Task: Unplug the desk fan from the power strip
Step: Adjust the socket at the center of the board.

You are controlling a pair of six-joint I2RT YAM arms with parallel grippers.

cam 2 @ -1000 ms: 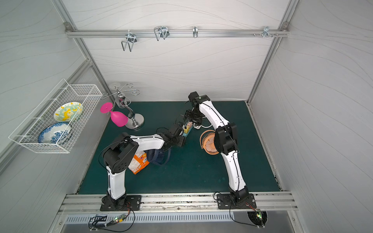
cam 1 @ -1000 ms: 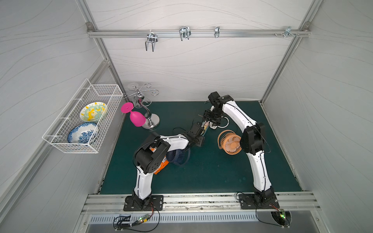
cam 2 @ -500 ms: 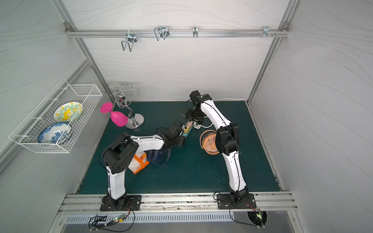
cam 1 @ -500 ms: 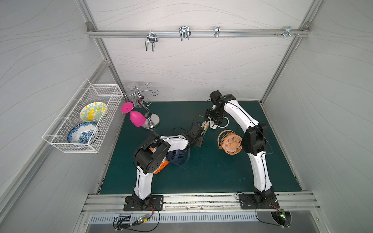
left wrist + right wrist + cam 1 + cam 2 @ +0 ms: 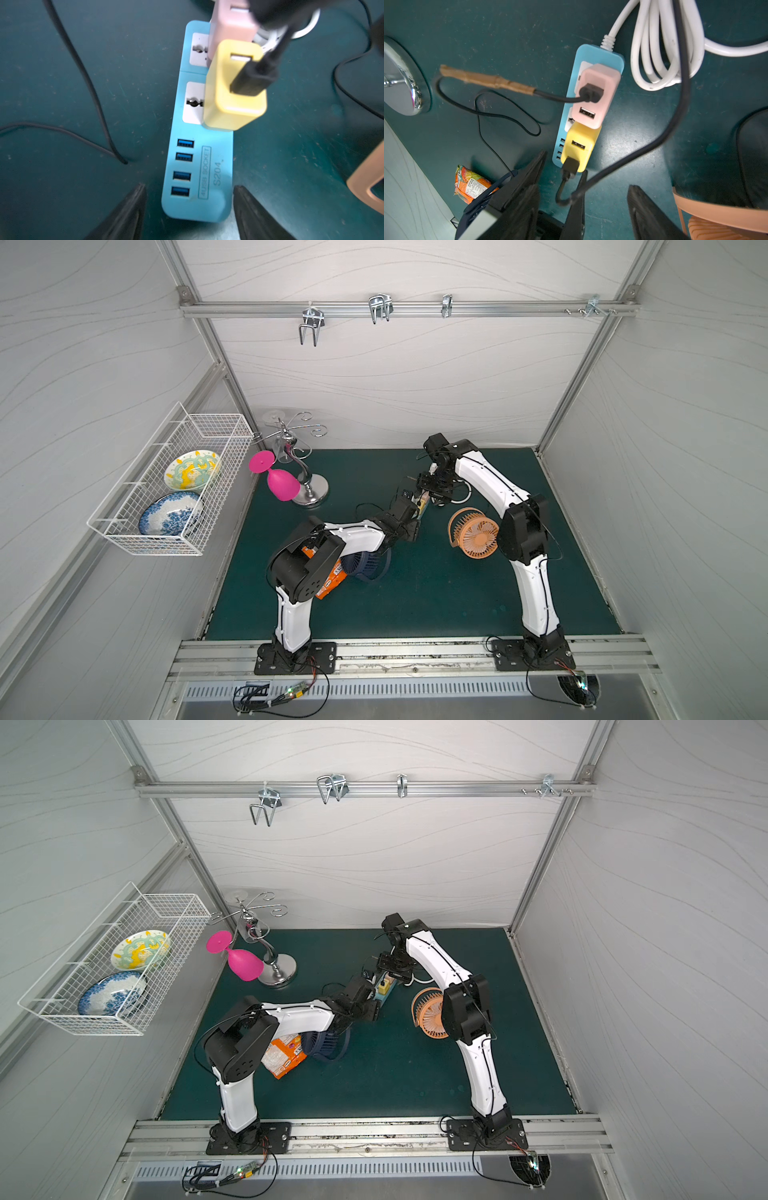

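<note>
power strip (image 5: 197, 176) lies flat on the green mat (image 5: 436, 597) near the middle of the floor, a little toward twelve o'clock, its usb end pointing at the left arm and its thick white cord (image 5: 654, 52) coiled at the far end. two cube chargers stand in its sockets: a yellow adapter (image 5: 232, 99) nearest the usb ports and a pink adapter (image 5: 593, 97) behind it, each with a black cable plugged in.

left gripper (image 5: 189, 214) sits low at the usb end of the strip, its two dark fingers (image 5: 124, 216) spread to either side of the blue body with mat showing between each finger and the plastic, so it is parted and not pinching anything. right gripper (image 5: 606, 209) hangs above the adapters, fingers (image 5: 648, 216) apart and nothing between them; the black cable (image 5: 633, 149) from the yellow adapter loops past one finger, and whether it touches i cannot tell.

orange desk fan (image 5: 473, 533) stands at about three o'clock from the strip, just beside the right arm. a dark blue fan (image 5: 326, 1044) and an orange snack packet (image 5: 284, 1056) lie at about seven o'clock, partly under the left arm. a pink glass (image 5: 278, 481) hangs on a chrome rack (image 5: 307, 489) at ten o'clock.
</note>
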